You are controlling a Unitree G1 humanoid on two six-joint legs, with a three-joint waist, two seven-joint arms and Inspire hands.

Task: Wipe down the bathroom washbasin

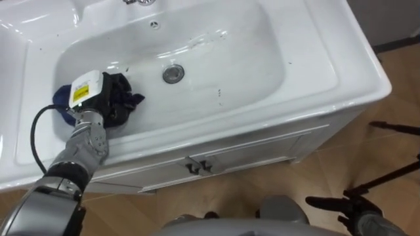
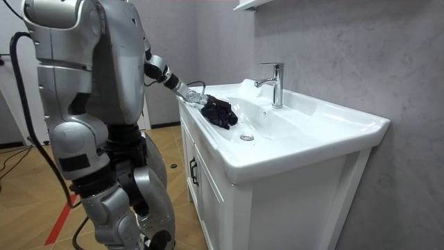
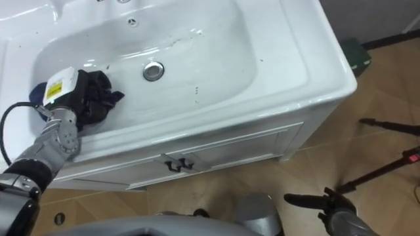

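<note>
- Labels first: a white tag is riding on the back of the left hand (image 1: 92, 108). It is carrying a yellow sticker with dark print, and that print is coming through too small to read.
- The left hand is reaching down into the left end of the white basin (image 1: 275, 72), its arm coming in over the front rim from the lower left.
- The hand is sitting right on a dark cloth (image 1: 123, 98), which is lying bunched on the basin floor against the left slope. A blue edge of the cloth is peeking out on the hand's left side.
- The fingers are blending into the dark folds, so I cannot tell how far the hand is open. Nor can I tell whether it is gripping the cloth or just pressing on it.
- The cloth is lying left of the drain (image 1: 173, 73), near it but apart from it.
- The overflow hole (image 1: 154, 24) is showing on the back wall above the drain, and the faucet (image 2: 275, 83) is standing upright behind it.
- A few dark specks (image 1: 219, 93) are dotting the basin floor right of the drain, and a wet streak (image 1: 210, 38) is glinting further back.
- In the room view the robot is standing upright at the front of the white cabinet (image 1: 262, 149), left arm stretched out over the basin's rim.
- Two dark handles (image 1: 200, 166) are sitting side by side on the cabinet doors.
- Black tripod legs (image 1: 387, 177) are resting on the wooden floor (image 1: 394, 78) off to the right.
</note>
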